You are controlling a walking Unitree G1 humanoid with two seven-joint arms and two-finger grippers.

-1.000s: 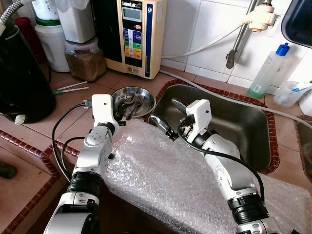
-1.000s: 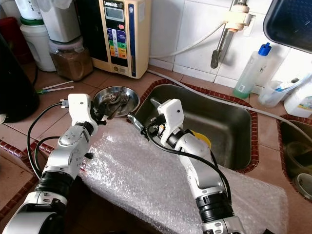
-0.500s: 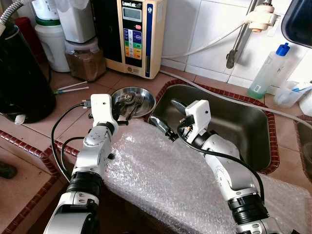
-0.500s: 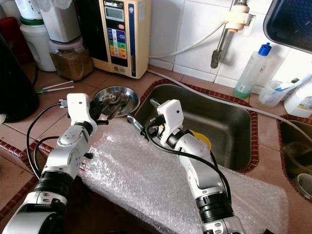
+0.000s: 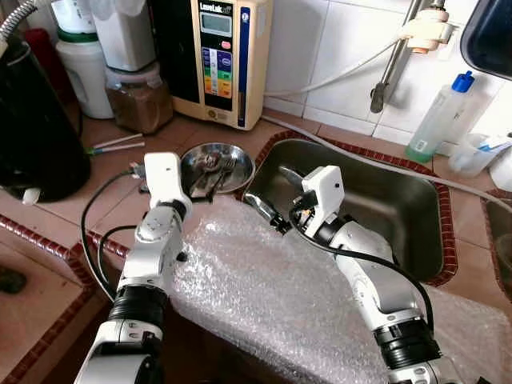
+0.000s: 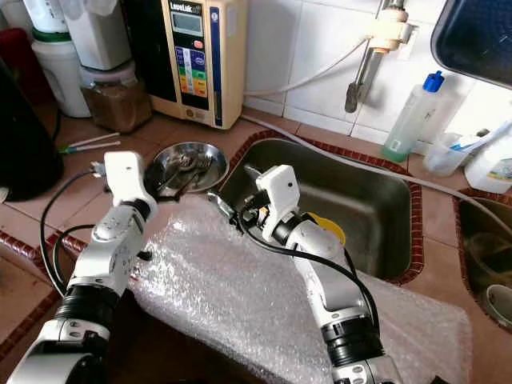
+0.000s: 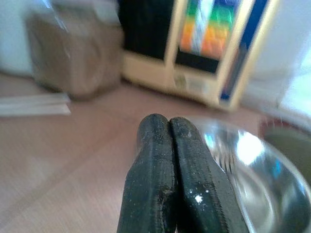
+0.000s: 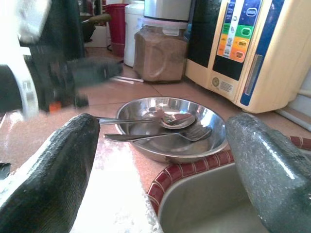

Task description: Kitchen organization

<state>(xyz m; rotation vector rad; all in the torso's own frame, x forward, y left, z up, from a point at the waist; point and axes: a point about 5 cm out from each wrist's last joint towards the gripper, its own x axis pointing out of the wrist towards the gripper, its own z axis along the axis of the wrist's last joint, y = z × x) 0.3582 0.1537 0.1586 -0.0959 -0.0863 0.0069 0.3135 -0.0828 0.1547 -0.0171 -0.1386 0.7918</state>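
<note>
Steel bowl (image 5: 217,166), left end effector (image 5: 194,182) apparently raised

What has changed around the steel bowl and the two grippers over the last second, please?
The left gripper, fingers shut and empty, has risen slightly and shifted left, beside the steel bowl's left rim. The right gripper has stayed open at the sink's corner. The spoon and fork in the bowl and the bubble wrap have not moved.
</note>
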